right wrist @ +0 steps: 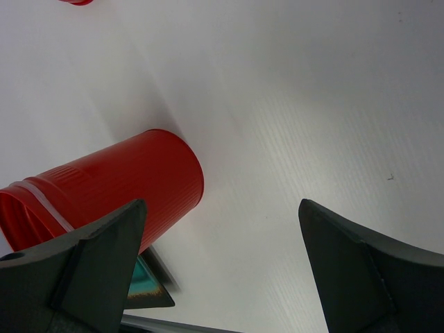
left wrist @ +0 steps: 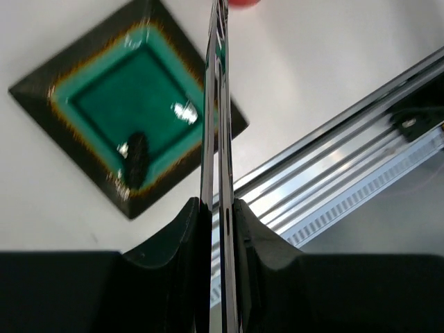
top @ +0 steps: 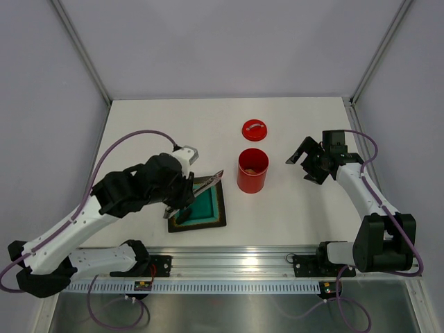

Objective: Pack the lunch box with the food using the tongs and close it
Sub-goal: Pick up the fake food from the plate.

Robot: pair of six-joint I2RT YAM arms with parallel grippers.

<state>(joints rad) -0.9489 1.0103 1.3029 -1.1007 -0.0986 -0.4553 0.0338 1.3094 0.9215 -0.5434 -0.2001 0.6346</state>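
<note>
We read no text, brand, number or sign in the 3 views; the base-rail stickers [top: 144, 284] are too small to resolve.

Tongs [left wrist: 216, 104] tips cut by top edge; dark blob [left wrist: 135, 159] on plate [left wrist: 31, 90], possibly food, blurred; lid [right wrist: 75, 1] mostly cropped.

Red ribbed cylindrical canister [top: 252, 173]; matching red round lid [top: 254, 130], silver handle; square black-rimmed plate [top: 208, 212], teal centre, orange-speckled band; polished silver metal tongs [left wrist: 216, 104]; white counter [top: 298, 208].
</note>
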